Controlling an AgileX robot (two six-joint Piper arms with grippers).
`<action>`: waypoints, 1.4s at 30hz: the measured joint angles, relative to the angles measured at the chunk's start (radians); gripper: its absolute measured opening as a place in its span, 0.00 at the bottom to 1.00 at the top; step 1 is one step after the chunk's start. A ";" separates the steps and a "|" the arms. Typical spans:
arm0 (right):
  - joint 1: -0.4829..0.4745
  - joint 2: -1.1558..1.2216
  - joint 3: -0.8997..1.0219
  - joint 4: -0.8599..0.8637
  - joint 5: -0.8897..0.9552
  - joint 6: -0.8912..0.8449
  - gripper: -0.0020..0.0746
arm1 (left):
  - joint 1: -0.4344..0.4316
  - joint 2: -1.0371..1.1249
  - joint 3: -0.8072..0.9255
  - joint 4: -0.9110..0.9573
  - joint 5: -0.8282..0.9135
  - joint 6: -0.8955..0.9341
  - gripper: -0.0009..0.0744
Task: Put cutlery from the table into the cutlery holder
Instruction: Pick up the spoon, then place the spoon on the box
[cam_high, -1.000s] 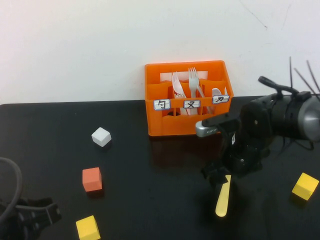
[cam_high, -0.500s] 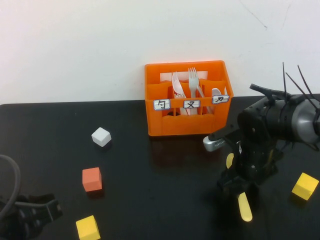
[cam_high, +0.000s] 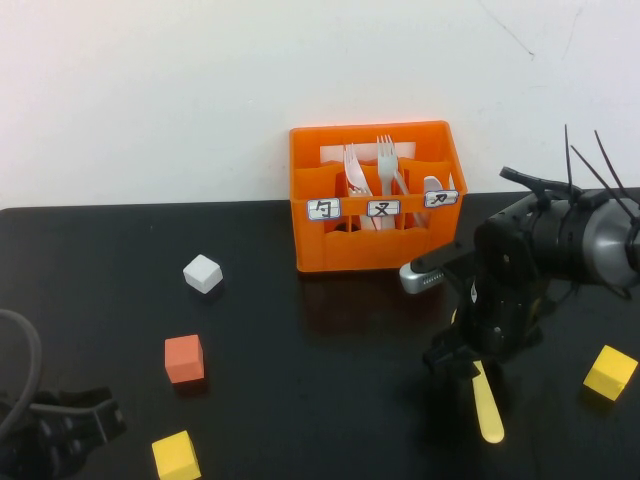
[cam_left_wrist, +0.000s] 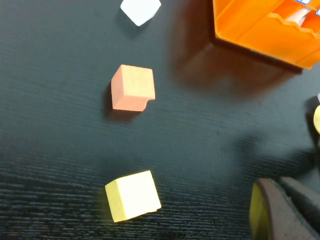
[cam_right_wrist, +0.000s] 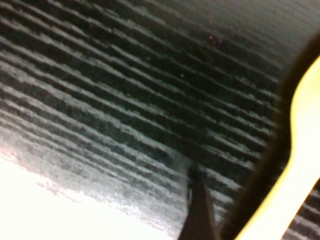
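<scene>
The pale yellow spoon (cam_high: 488, 405) lies low at the black table (cam_high: 300, 390), right of centre, with its handle pointing toward me. My right gripper (cam_high: 462, 352) is down on its middle and just starting to close around it. The right wrist view shows the spoon (cam_right_wrist: 295, 170) beside a dark fingertip (cam_right_wrist: 200, 215), close to the tabletop. The orange cutlery holder (cam_high: 370, 250) stands at the back against the wall, with white forks upright in it. No fork lies on the table in view. My left gripper (cam_high: 60, 435) is parked at the near left, shut and empty.
A white block (cam_high: 202, 273), an orange-red block (cam_high: 184, 359) and a yellow block (cam_high: 175, 455) lie on the left. Another yellow block (cam_high: 611, 371) lies at the far right, close to my right arm. The left wrist view shows the orange-red block (cam_left_wrist: 132, 87) and the yellow block (cam_left_wrist: 132, 195).
My right gripper swung right and turned, and the spoon turned with it, its handle moving from lower left to lower right. The left arm stayed still.
</scene>
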 joint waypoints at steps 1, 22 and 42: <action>0.000 0.000 0.000 0.000 -0.005 0.000 0.68 | 0.000 0.000 0.000 0.000 0.000 0.000 0.01; 0.002 0.031 -0.019 -0.013 0.030 -0.035 0.22 | 0.000 -0.002 0.000 -0.012 0.000 0.002 0.01; 0.127 -0.120 -0.004 -0.024 0.023 -0.117 0.19 | 0.000 -0.002 0.000 -0.016 0.032 0.013 0.01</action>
